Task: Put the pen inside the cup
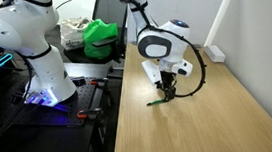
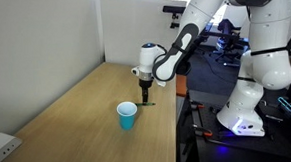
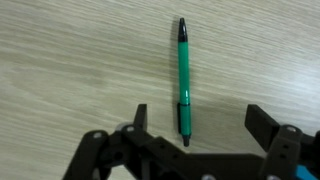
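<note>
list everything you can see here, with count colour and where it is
pen: 1, green with black ends, flat on the table, one end below the gap between the tool's fingers
cup: 1, light blue, upright on the table, apart from the pen
table: 1, light wood, against a white wall
power strip: 1, white, on the table by the wall
bundle: 1, bright green, off the table behind the arm; cannot tell what it is
arm: 1, white, base beside the table, reaching over it
tool: 1, black, open, above the pen
</note>
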### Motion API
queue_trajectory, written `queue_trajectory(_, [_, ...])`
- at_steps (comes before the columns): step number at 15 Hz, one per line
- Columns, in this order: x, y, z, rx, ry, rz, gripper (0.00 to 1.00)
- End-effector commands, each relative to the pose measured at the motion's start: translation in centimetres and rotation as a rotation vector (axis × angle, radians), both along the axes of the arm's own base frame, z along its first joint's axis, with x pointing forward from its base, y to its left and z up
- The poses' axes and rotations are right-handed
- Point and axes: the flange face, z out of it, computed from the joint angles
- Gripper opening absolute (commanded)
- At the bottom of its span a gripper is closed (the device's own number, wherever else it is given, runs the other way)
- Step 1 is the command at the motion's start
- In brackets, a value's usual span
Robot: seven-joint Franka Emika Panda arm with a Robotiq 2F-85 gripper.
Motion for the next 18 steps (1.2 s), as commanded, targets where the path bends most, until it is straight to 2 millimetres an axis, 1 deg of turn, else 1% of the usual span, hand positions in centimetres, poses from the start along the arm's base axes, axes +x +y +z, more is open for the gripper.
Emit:
queue_trajectory(1, [0.9, -0.3, -0.8, -0.006, -0.008, 0.027, 1.0])
queue_trajectory(7, [1.7, -0.4, -1.7, -0.006, -0.005, 0.042, 1.0])
queue_trajectory(18, [3.0, -1.5, -3.2, 0.005, 0.013, 0.059, 1.0])
